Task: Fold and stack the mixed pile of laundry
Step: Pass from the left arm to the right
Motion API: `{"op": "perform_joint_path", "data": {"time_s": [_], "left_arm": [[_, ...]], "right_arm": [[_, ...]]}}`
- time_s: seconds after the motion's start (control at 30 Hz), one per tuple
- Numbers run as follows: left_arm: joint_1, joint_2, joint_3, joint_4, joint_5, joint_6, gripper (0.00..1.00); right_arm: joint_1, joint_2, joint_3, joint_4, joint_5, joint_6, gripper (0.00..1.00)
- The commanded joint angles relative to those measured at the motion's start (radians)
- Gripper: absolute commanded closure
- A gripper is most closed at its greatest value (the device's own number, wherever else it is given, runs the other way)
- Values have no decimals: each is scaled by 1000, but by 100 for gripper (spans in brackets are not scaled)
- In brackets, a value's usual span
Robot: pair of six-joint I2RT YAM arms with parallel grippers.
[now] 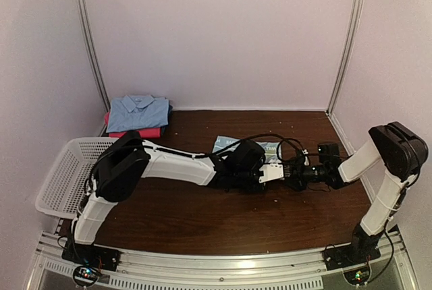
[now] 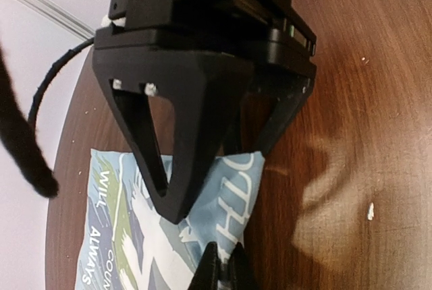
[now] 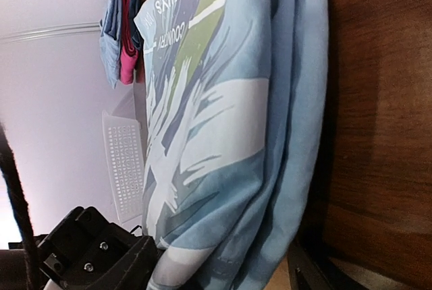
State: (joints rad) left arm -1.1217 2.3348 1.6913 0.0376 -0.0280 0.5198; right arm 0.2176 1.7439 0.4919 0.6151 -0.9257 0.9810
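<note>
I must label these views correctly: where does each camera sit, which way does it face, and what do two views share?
Top external: above and behind, looking down on the table; left arm and right arm show.
Left wrist: faces the right claw over the printed garment; left claw lowest.
Right wrist: looks along that garment to the folded stack and basket; left claw lower-left.
Shared: both wrist views show the garment.

Shirt (image 1: 224,143) ctr table (image 1: 202,219); stack (image 1: 138,113) behind basket (image 1: 62,177), far-left
</note>
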Motion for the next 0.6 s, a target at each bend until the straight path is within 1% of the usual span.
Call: {"op": "perform_joint_path", "data": {"time_s": [0.0, 0.13, 0.27, 0.43, 0.57], "left_arm": [[6, -72, -42, 94, 28, -18, 100], [6, -95, -88, 115, 72, -8, 100], [6, -115, -120, 129, 92, -2, 100], [3, -132, -158, 156, 108, 17, 100], [1, -140, -174, 170, 116, 22, 100]], "right_arm": [[22, 66, 6, 78, -5, 81, 35], [22, 143, 27, 171, -9, 129, 40], [22, 214, 62, 250, -26, 185, 48], [22, 270, 123, 241, -51, 204, 55], [22, 287, 155, 190, -39, 184, 55]]}}
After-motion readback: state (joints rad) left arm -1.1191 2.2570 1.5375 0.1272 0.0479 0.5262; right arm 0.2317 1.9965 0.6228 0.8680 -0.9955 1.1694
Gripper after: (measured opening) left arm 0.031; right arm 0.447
